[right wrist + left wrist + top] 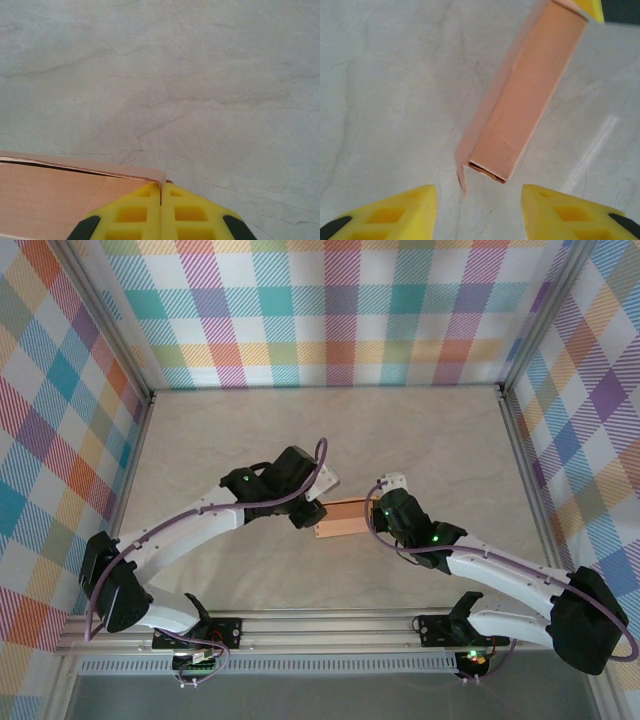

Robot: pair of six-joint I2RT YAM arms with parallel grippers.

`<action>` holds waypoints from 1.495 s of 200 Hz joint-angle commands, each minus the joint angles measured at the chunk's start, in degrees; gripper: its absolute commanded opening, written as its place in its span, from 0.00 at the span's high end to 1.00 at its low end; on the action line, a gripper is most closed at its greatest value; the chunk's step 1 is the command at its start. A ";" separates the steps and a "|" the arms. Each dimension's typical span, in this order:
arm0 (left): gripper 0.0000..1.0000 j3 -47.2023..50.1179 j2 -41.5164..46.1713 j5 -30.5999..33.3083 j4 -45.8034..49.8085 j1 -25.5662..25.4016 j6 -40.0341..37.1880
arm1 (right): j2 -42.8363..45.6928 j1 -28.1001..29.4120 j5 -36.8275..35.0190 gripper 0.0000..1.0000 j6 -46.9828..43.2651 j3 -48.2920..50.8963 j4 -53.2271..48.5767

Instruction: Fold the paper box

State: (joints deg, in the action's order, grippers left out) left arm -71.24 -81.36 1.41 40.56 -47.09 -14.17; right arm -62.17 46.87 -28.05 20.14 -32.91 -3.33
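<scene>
A: Left gripper [477, 200]?
B: Fingers apart, just short of the box's [525, 100] open left end, touching nothing. A loose flap [461, 177] hangs there, likely the next tuck.
A: Box position?
B: Mid-table [380, 100], between both grippers, apparently raised off the surface.
A: Right gripper [161, 200]?
B: Fingers pressed together on the right end's card edge. I judge it steadies the box for the left.
</scene>
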 commanded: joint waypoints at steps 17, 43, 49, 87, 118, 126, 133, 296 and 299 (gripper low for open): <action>0.70 -4.05 -2.86 2.64 4.97 0.03 3.68 | -0.76 0.46 0.34 1.00 0.80 -1.19 -3.75; 0.79 -5.57 -4.96 0.90 5.74 -0.24 3.67 | -0.93 0.42 0.37 1.00 0.95 -1.40 -4.27; 0.79 -5.68 -5.30 0.22 5.93 -0.33 3.61 | -1.02 0.42 0.23 1.00 0.95 -1.40 -4.24; 0.77 -5.49 -6.90 -0.13 6.84 -0.37 3.11 | -1.60 0.44 0.35 1.00 1.13 -1.71 -4.20; 0.78 -5.76 -8.45 1.42 7.02 -0.42 3.01 | -1.82 0.46 0.45 1.00 1.22 -1.87 -4.07; 0.80 -5.78 -8.78 1.77 6.93 -0.40 3.01 | -1.71 0.41 0.44 1.00 1.22 -1.86 -4.10; 0.80 -5.84 -8.99 2.09 6.91 -0.37 3.07 | -1.62 0.48 0.45 1.00 1.22 -1.75 -4.13; 0.69 -4.95 -5.63 4.62 4.66 0.47 2.71 | -1.81 0.41 1.03 1.00 1.55 -1.62 -3.54; 0.69 -4.88 -5.86 4.43 4.70 0.50 2.74 | -1.81 0.41 1.03 1.00 1.57 -1.63 -3.59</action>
State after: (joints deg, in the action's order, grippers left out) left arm -75.59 -86.19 6.70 44.88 -47.11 -11.35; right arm -63.24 46.96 -28.03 20.56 -33.98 -4.14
